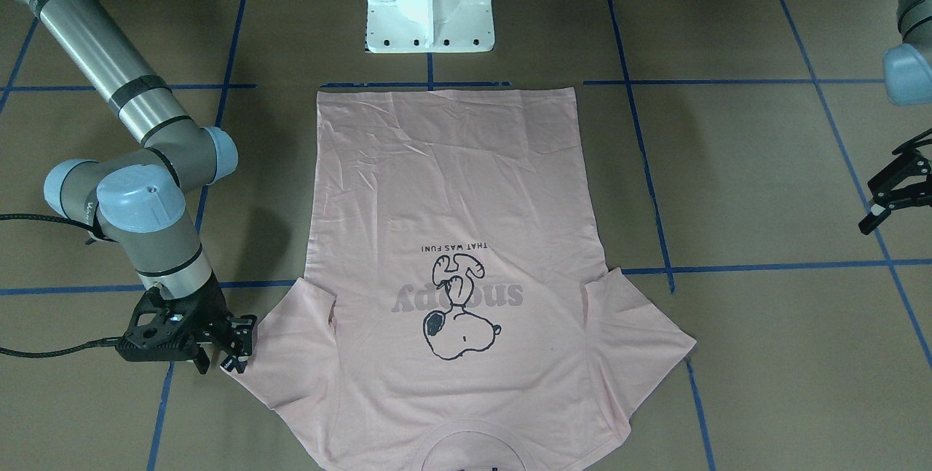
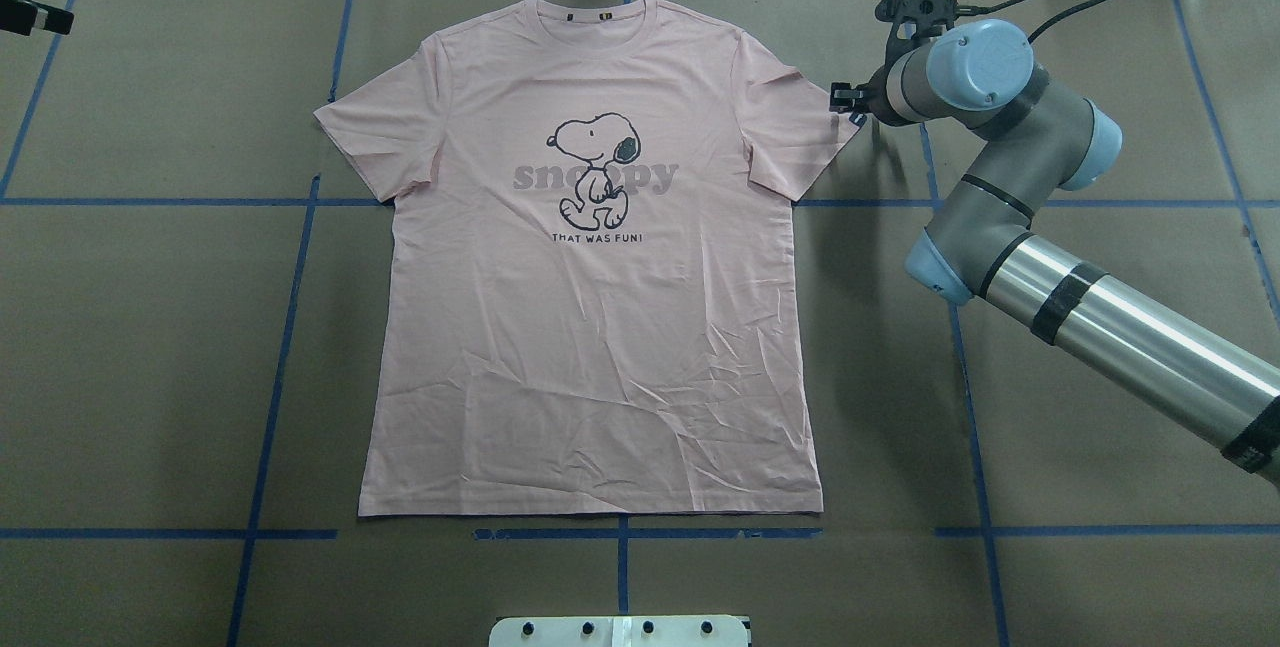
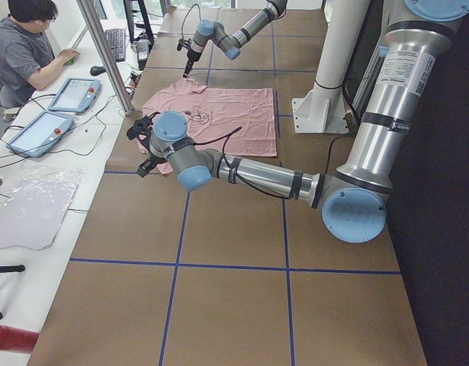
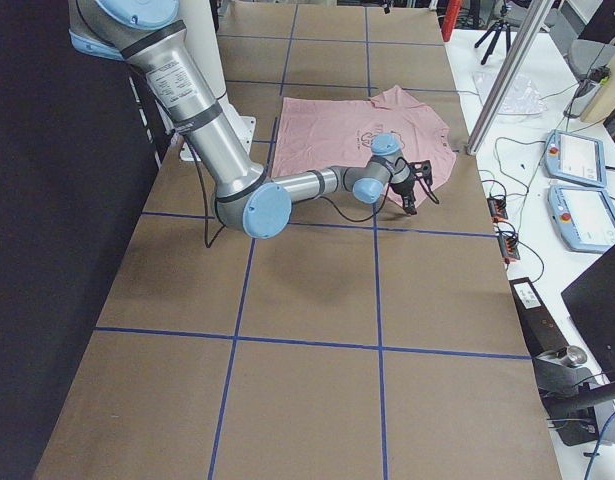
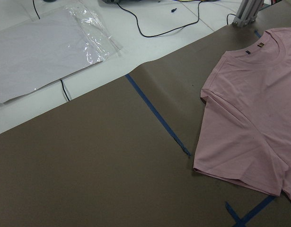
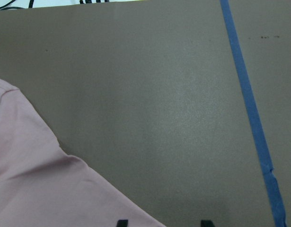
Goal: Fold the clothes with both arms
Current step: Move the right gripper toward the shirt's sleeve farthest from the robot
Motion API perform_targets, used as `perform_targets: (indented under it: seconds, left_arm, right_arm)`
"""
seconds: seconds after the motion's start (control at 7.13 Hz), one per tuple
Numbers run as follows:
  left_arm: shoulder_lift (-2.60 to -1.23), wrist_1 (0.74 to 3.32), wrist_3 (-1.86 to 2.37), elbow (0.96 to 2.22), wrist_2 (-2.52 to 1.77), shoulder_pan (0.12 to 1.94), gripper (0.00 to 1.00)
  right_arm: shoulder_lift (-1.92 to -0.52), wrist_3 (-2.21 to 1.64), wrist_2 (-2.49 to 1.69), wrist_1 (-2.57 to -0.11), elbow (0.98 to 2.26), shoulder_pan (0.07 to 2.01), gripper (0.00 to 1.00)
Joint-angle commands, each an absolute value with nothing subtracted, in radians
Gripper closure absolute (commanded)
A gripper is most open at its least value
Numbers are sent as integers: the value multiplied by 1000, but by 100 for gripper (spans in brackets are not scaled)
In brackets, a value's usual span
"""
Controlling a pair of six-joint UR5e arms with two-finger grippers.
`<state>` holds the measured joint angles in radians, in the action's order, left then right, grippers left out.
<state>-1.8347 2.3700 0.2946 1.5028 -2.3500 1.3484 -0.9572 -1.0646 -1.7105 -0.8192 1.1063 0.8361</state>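
At the upper left edge of the overhead view, only the black tip of the left arm [image 2: 35,17] is seen, held well apart from the cloth. In the front-facing view its jaws are seen spread, with nothing between them. The brown table [image 2: 150,347] is crossed by blue tape lines [image 2: 290,327]. In the middle of the frame the pale pink T-shirt [image 2: 590,347] is laid flat and face up, collar toward the top edge, hem toward the bottom, both sleeves spread out. The dog print [image 2: 595,172] is shown on the chest. At the upper right, the right arm [image 2: 1100,312] is reached in to the tip of the sleeve there. Its jaws are seen parted in the wrist view: one fingertip [image 6: 121,223] is held over the pink hem, the other over bare table.
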Motion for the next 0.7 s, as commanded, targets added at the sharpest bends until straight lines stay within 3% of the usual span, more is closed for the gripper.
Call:
perform_targets:
  seconds: [0.0,0.28,0.42,0.56]
  left_arm:
    - [-1833,2370,295,1503,-2350,1348,0]
    - [-1833,2370,293,1502,-2350,1348,0]
    - [-1832,2372,293,1502,-2350,1348,0]
    - [-1830,2372,293,1502,-2350,1348,0]
  right_arm:
    - [-956,-1065,-1706,-819,1098,828,41]
    - [-956,-1065,-1706,-821,1098,822,43]
    - [-956,-1065,-1706,-819,1098,822,61]
    - [-956,-1069,-1706,-821,1098,822,100]
